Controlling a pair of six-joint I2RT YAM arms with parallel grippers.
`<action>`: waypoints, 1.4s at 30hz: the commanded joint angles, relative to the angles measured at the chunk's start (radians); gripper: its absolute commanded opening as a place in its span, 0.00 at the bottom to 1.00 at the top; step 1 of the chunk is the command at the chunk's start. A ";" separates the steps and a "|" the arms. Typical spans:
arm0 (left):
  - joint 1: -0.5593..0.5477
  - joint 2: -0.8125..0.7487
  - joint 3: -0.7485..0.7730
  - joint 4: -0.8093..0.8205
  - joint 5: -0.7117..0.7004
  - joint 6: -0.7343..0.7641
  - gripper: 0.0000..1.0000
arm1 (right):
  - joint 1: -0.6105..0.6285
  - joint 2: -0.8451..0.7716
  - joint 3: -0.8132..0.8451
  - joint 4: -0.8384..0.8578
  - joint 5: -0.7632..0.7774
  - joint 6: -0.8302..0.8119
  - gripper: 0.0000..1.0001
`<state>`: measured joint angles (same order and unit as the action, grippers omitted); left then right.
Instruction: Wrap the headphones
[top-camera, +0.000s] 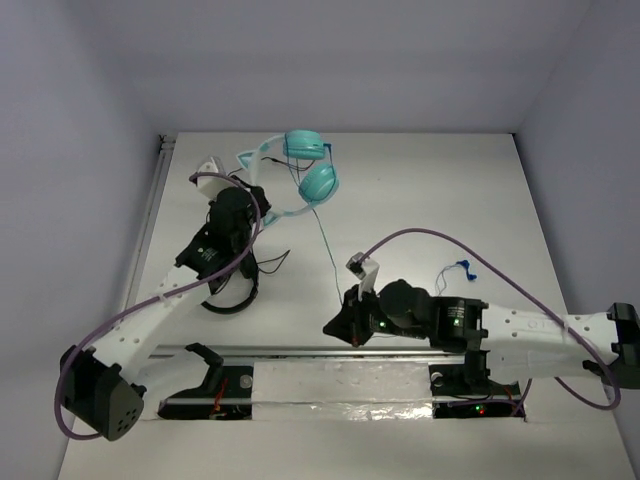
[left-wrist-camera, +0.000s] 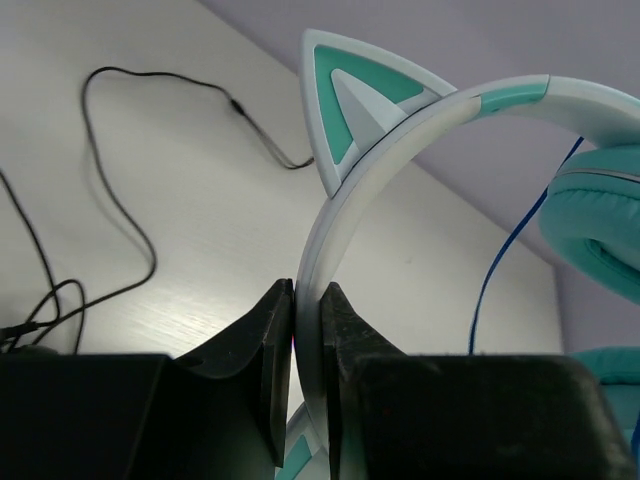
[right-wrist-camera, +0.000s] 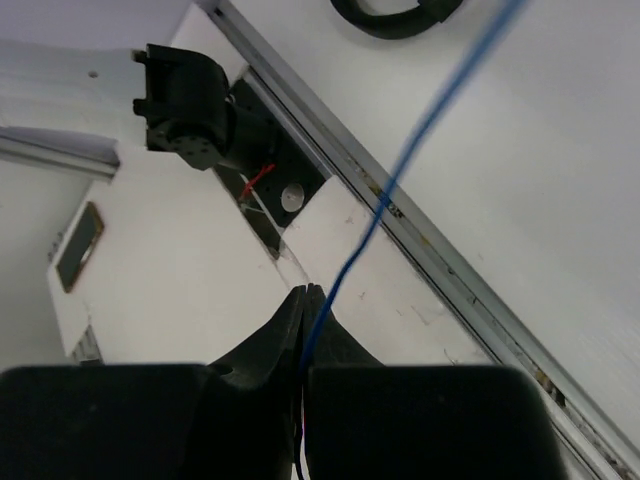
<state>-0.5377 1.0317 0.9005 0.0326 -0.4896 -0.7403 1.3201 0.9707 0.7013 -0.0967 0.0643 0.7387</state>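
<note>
Right now the headphones (top-camera: 318, 183) sit at the far side of the white table (top-camera: 450, 190), left of centre and near the back wall. Both round cups (left-wrist-camera: 595, 220) show a soft, padded teal rim. The headband (left-wrist-camera: 420, 118) is a smooth, pale, hard-looking arc. A pointed cat ear (left-wrist-camera: 350, 90) stands on it, teal inside a pale border.

My left gripper (left-wrist-camera: 308, 300) has its two dark fingers pressed onto the headband from either side. No gap shows between pad and plastic, and the band runs straight up out of the grip. I cannot tell from these views whether the cups rest on the table or hang just above it.

From the cups, the thin dark blue cord (right-wrist-camera: 430, 120) runs toward the near edge as a gently curving line. It ends in my right gripper (right-wrist-camera: 303, 300), whose black fingers are pinched together on it at the very tips. That gripper hovers just beyond the metal rail (right-wrist-camera: 440, 270) at the table's near edge.

A loose thin black wire (left-wrist-camera: 120, 200) lies in slack loops on the table beside the left arm, apart from the headphones. A thick purple cable (top-camera: 430, 235) arcs over the right arm. A small blue tangle (top-camera: 458, 268) lies on the table just past that arm, but I cannot tell whether it belongs to the cord.
</note>
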 joint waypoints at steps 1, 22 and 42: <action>-0.027 0.016 -0.017 0.124 -0.117 -0.001 0.00 | 0.070 0.074 0.150 -0.299 0.071 -0.013 0.00; -0.482 0.105 -0.239 0.044 -0.255 0.154 0.00 | 0.027 0.180 0.670 -0.795 0.355 -0.249 0.00; -0.640 -0.027 -0.233 -0.129 -0.124 0.173 0.00 | -0.295 0.191 0.609 -0.704 0.595 -0.406 0.00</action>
<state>-1.1763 1.0901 0.6292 -0.1104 -0.6212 -0.5434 1.0565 1.1988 1.3151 -0.8608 0.5434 0.3611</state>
